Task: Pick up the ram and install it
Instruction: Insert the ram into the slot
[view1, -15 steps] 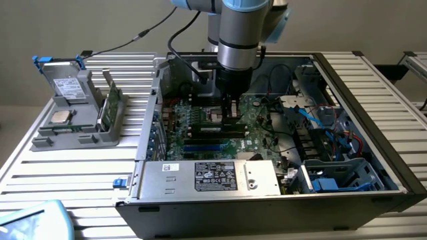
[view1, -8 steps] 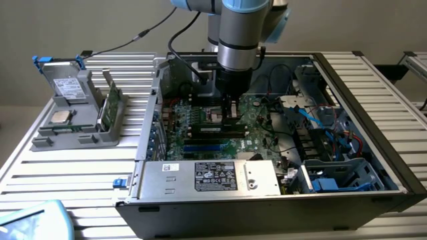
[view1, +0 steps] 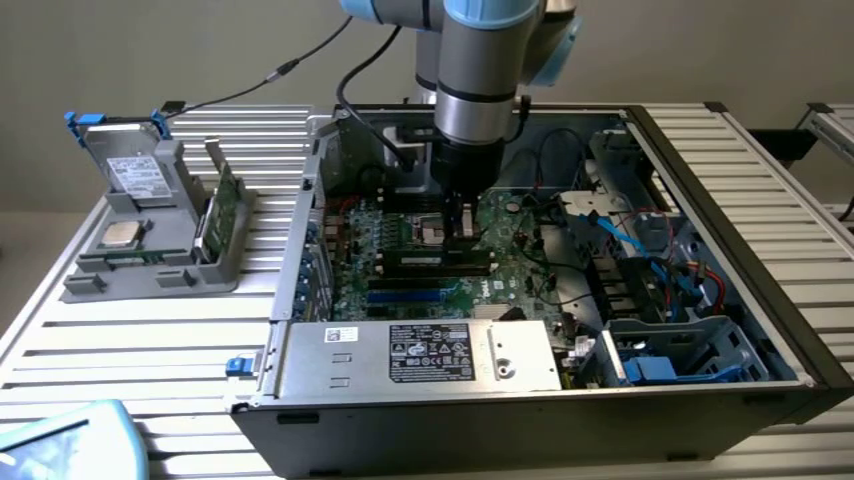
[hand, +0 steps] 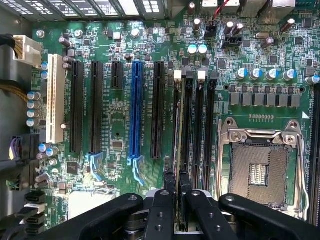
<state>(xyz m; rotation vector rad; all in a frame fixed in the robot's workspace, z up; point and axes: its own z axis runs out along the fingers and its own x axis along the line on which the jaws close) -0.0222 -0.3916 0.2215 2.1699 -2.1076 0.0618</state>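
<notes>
My gripper (view1: 465, 232) reaches down into the open computer case (view1: 747, 200), low over the motherboard (view1: 400, 240). In the wrist view the gripper (hand: 177, 192) is shut on the ram (hand: 176, 130). The ram appears edge-on as a thin green strip running away from the black fingers (hand: 167, 200). It lies lined up along the row of black memory slots (hand: 197, 130), at the slot nearest the expansion slots. Whether it is seated in that slot I cannot tell.
The empty processor socket (hand: 260, 170) lies beside the memory slots, the blue expansion slot (hand: 135, 110) on the other side. The power supply (view1: 420, 355) fills the case's near end and cables (view1: 627, 230) crowd the exterior view's right. A grey holder (view1: 147, 250) outside carries a green board (view1: 220, 205), a silver chip (view1: 120, 235) and a drive (view1: 134, 170).
</notes>
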